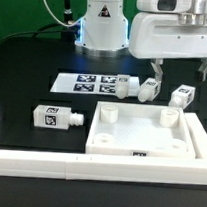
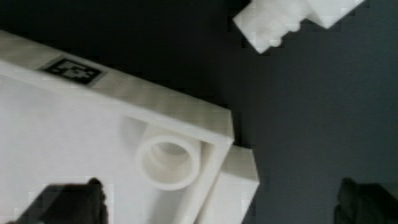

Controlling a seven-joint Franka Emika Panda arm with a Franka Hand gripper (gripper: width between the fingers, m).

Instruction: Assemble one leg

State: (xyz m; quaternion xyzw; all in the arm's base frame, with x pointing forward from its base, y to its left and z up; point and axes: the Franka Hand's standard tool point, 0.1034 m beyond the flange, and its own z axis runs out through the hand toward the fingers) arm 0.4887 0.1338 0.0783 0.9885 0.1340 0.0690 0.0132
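White hard plastic suggests each leg is light, stiff and a little slippery. I judge the flat sides of the block are the best hold, not the round peg.

At the exterior view's left, the lone leg [image 1: 58, 117] lies near on the black table. The marker board [image 1: 85, 85] lies further right, then the middle leg [image 1: 150, 90] and the right leg [image 1: 182, 96], both beyond the tray piece [image 1: 109, 142]. The gripper [image 1: 179, 79] hangs above these two, fingers wide and empty.

In the wrist view, one leg is cut off by the edge, and I cannot tell which one.
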